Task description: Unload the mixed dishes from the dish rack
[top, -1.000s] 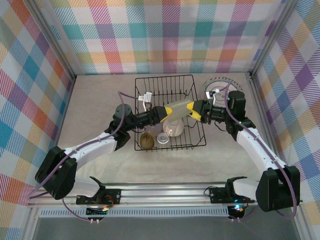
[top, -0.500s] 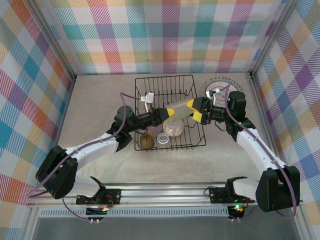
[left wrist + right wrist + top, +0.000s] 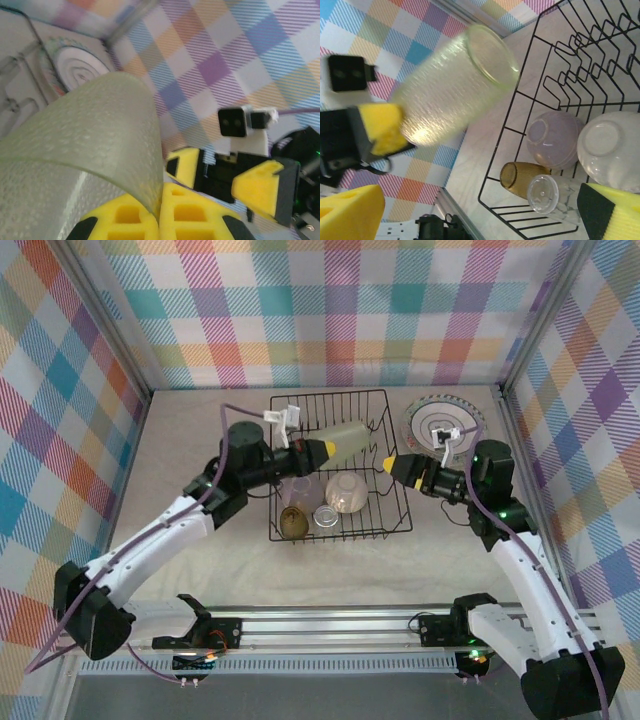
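Your left gripper (image 3: 323, 448) is clamped on the pale yellow-green cup (image 3: 352, 436), which it holds on its side above the dish rack (image 3: 330, 394), mouth pointing left. Your right gripper (image 3: 392, 464) gapes wide and empty at the rack's right side. The cup looks light, thin-walled and pebbled, so grip near its stiffer base.

pebbled translucent cup (image 3: 455, 85), black wire rack (image 3: 340, 405)

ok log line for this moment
left pincer shut on pale yellow-green cup over dish rack | right pincer open beside rack | cream bowl, amber cup in rack
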`<action>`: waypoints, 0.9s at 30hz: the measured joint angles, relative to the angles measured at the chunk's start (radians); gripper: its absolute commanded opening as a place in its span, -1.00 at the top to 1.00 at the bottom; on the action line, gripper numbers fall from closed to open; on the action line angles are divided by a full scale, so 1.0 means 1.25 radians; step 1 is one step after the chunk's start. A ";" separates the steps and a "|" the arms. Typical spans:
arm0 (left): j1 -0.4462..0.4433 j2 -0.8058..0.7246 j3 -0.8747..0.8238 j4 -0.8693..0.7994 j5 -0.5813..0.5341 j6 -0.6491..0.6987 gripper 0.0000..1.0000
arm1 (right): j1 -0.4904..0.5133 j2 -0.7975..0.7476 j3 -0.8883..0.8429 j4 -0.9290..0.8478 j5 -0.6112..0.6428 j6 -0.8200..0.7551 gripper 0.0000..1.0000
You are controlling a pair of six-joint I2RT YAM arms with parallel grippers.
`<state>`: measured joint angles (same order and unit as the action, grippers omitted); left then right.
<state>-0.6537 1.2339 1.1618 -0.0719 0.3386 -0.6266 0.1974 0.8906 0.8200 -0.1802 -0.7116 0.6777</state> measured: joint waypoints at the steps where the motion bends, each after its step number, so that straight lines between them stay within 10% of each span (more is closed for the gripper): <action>1: 0.005 0.001 0.049 -0.074 -0.035 0.040 1.00 | 0.001 0.000 0.000 -0.009 0.004 -0.009 -0.98; 13: 0.124 0.146 0.381 -0.617 -0.372 0.422 1.00 | 0.060 -0.006 -0.002 -0.059 0.022 -0.085 -0.97; 27: 0.265 0.390 0.514 -0.758 -0.424 0.761 1.00 | 0.109 -0.009 -0.023 -0.100 0.037 -0.113 -0.98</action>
<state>-0.3225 1.7214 1.8042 -1.0199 -0.1909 0.3241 0.3340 0.8795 0.7906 -0.3054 -0.6651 0.5369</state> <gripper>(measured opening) 0.051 0.988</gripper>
